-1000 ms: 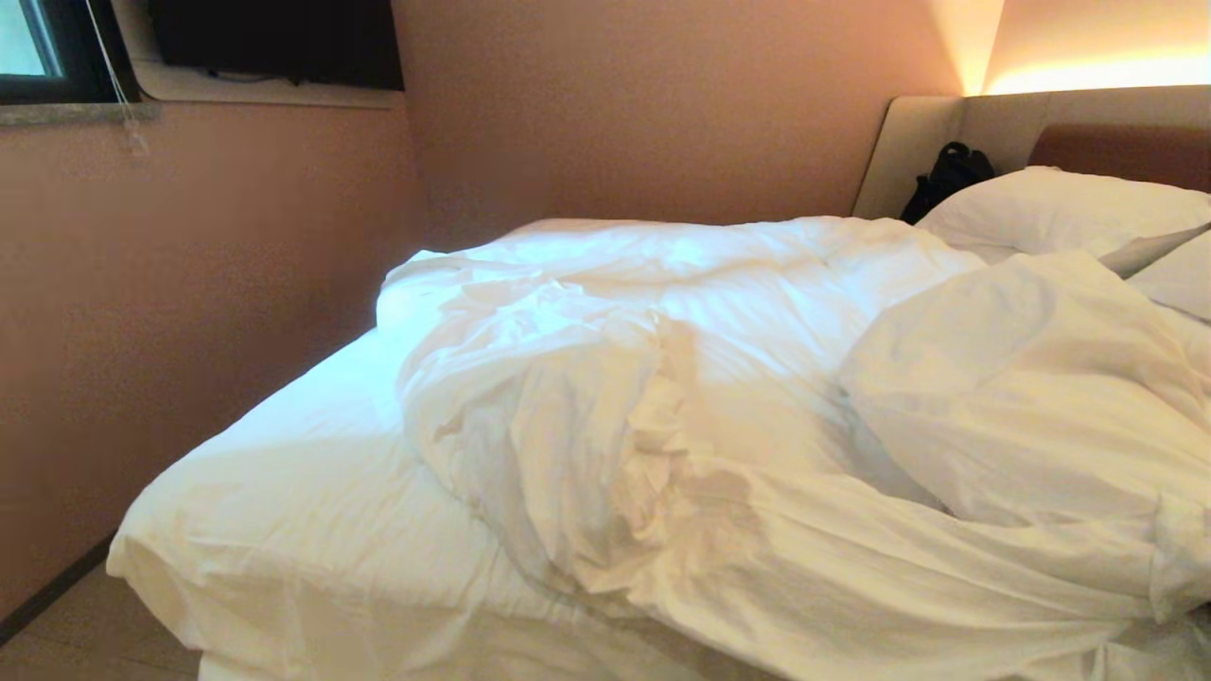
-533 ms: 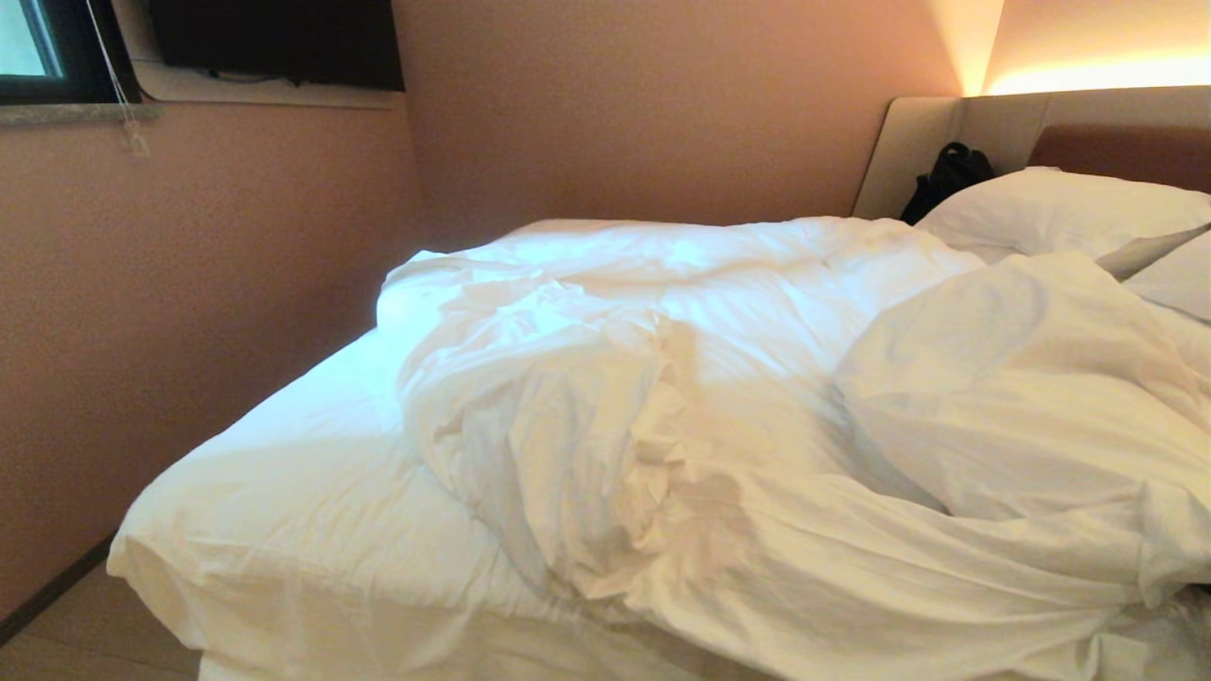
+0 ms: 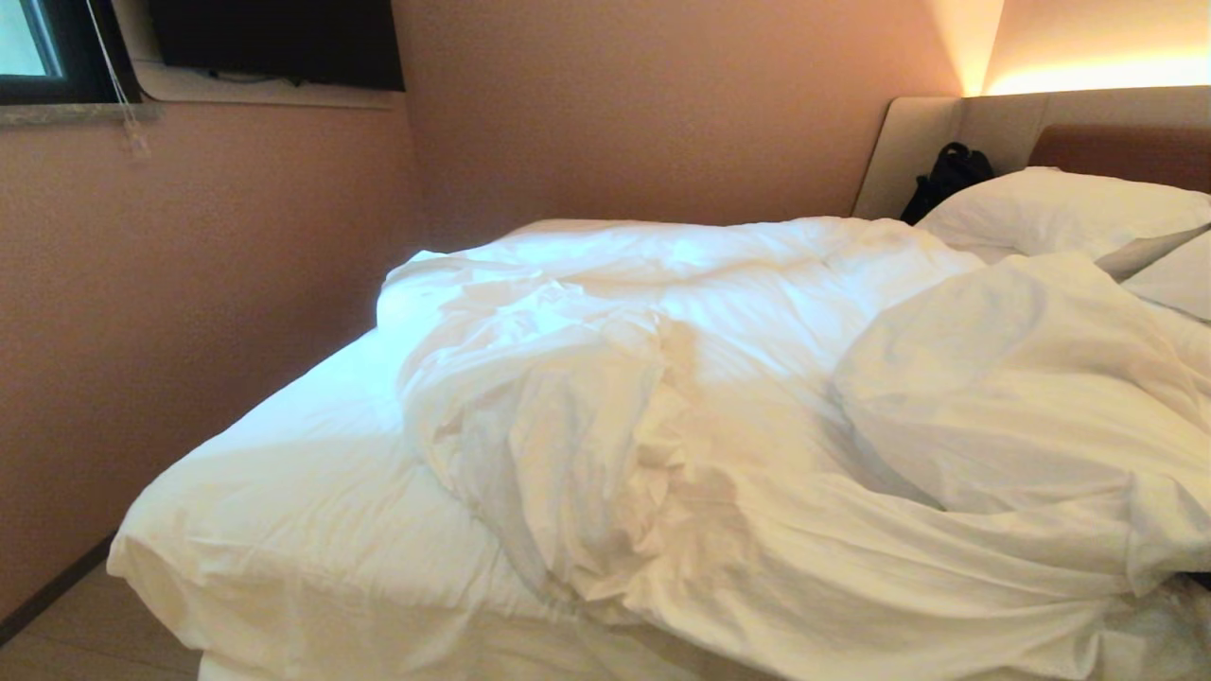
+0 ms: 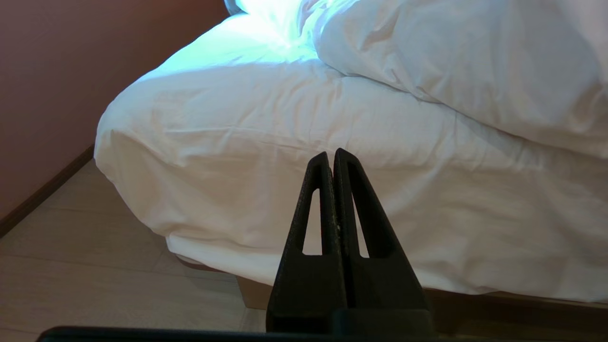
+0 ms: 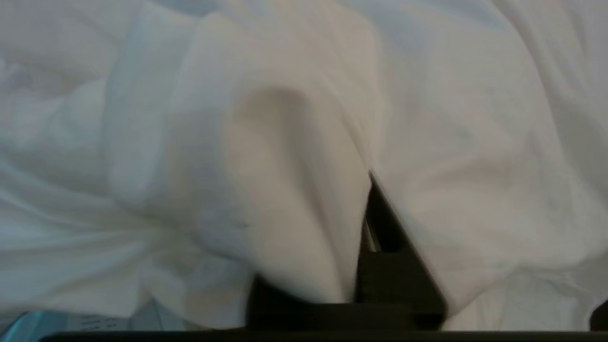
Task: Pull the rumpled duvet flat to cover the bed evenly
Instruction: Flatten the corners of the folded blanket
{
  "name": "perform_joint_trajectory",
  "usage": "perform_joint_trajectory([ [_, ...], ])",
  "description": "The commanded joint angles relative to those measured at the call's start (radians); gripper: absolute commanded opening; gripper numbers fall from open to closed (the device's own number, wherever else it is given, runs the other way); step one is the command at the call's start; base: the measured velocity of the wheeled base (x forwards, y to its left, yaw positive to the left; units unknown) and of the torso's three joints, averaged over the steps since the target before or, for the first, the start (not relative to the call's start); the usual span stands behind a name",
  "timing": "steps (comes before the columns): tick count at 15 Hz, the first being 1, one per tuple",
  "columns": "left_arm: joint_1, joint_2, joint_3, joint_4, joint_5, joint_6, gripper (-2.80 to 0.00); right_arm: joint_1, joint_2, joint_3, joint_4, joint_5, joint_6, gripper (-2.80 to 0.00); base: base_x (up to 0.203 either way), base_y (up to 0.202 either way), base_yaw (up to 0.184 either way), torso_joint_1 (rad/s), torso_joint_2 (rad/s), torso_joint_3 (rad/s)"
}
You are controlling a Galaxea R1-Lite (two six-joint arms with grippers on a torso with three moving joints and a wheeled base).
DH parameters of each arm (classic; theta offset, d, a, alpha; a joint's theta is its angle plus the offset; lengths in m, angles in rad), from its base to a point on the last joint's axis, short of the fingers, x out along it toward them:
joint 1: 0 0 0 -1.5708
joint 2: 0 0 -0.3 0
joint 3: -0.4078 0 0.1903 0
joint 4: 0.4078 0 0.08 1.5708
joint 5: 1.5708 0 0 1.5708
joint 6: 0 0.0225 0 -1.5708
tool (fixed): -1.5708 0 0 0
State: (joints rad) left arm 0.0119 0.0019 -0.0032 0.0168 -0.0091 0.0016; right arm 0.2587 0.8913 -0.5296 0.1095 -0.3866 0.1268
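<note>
That duvet (image 3: 757, 426) is bunched across the middle and right of the bed (image 3: 284, 530), looks soft, floppy and bulky, so grab an edge, not a puffy mound; right gripper (image 5: 332, 266) is buried in its folds, can't tell its jaws, and left gripper (image 4: 331, 159) hangs pinched together by the mattress side.

The puffy white duvet (image 3: 757, 397) lies rumpled, heaped toward the bed's (image 3: 284, 530) headboard end.
</note>
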Motion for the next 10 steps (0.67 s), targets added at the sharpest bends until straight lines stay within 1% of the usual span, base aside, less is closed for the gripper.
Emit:
perform_joint_trajectory([
  [1, 0.000, 0.000, 0.000, 0.000, 0.000, 0.000, -2.80, 0.000, 0.008, -0.002, 0.002, -0.002, 0.002, 0.00, 0.000, 0.000, 0.000, 0.000, 0.00, 0.000],
  [3, 0.000, 0.000, 0.000, 0.001, 0.000, 0.000, -2.80, 0.000, 0.050, -0.087, 0.025, -0.005, 0.012, 0.00, 0.000, 0.000, 0.000, 0.000, 0.00, 0.000],
  [5, 0.000, 0.000, 0.000, 0.000, 0.000, 0.000, -2.80, 0.000, 0.093, -0.213, 0.118, -0.004, 0.023, 0.00, 0.000, 0.000, 0.000, 0.000, 0.00, 0.000],
  [7, 0.000, 0.000, 0.000, 0.000, 0.000, 0.000, -2.80, 0.004, 0.119, -0.345, 0.250, 0.007, 0.056, 0.00, 0.000, 0.000, 0.000, 0.000, 0.00, 0.000],
  [8, 0.000, 0.000, 0.000, 0.000, 0.000, 0.000, -2.80, 0.009, 0.126, -0.417, 0.335, 0.046, 0.070, 0.00, 0.000, 0.000, 0.000, 0.000, 0.00, 0.000],
  [9, 0.000, 0.000, 0.000, 0.000, 0.000, 0.000, -2.80, 0.012, 0.129, -0.473, 0.420, 0.102, 0.078, 0.00, 0.000, 0.000, 0.000, 0.000, 0.00, 0.000],
  [10, 0.000, 0.000, 0.000, 0.000, 0.000, 0.000, -2.80, 0.014, 0.130, -0.541, 0.518, 0.183, 0.083, 0.00, 0.000, 0.000, 0.000, 0.000, 0.00, 0.000],
])
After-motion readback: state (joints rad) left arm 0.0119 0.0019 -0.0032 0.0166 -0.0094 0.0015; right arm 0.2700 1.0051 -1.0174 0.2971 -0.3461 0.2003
